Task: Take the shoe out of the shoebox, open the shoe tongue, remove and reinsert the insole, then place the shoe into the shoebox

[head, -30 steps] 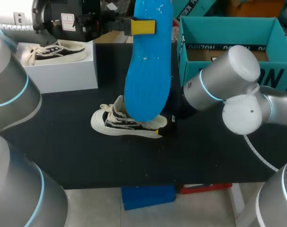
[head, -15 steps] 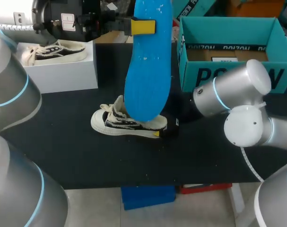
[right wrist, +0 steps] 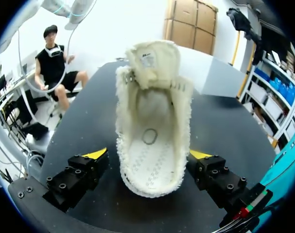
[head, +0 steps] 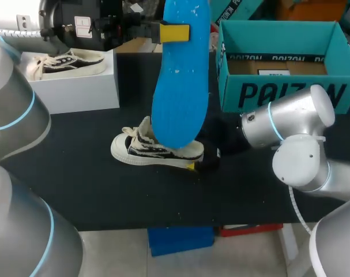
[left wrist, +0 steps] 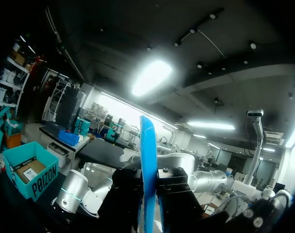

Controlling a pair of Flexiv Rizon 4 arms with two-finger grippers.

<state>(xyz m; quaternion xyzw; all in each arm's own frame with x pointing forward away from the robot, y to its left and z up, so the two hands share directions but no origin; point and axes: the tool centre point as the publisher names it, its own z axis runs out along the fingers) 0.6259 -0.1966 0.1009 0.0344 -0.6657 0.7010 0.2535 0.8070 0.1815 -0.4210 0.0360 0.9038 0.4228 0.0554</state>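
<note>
A cream and black sneaker (head: 154, 151) lies on the black table (head: 76, 184), toe to the left. In the right wrist view the sneaker (right wrist: 152, 141) has its heel toward me and its tongue folded forward, so the bare inside shows. My right gripper (head: 204, 161) stands open at the heel, one yellow-tipped finger (right wrist: 96, 154) on each side of the sneaker. My left gripper (head: 177, 33) holds the blue insole (head: 180, 75) upright high above the sneaker. The left wrist view shows that insole (left wrist: 148, 179) edge-on between the left gripper's (left wrist: 149, 194) fingers.
The open teal shoebox (head: 278, 95) stands at the back right, just behind my right arm. A white box (head: 71, 89) with a second sneaker (head: 65, 63) in it sits at the back left. A blue object (head: 180, 239) lies below the table's front edge.
My right arm's elbow has swung down and to the right, uncovering the shoebox's front. Its gripper stays at the sneaker's heel. The left arm and insole have not moved.
</note>
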